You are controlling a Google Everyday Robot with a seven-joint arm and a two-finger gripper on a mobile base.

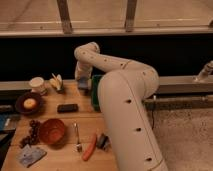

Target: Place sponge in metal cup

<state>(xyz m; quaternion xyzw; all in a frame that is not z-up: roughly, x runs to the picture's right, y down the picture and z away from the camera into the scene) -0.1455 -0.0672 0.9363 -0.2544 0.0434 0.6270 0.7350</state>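
Camera view shows the gripper point(83, 84), low over the table's point(65, 120) far edge beside the green bin point(95, 92). White cup point(36, 84) stands well left.

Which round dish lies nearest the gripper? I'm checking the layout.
The small white cup at the table's back left; the gripper is right of it. The dark plate and orange-red bowl lie farther.

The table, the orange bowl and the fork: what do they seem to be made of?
The table looks like wood, with visible planks and a matte finish. The orange bowl seems to be glossy plastic or glazed ceramic; I cannot tell which. The fork looks like grey metal. The gripper is at the table's back edge.
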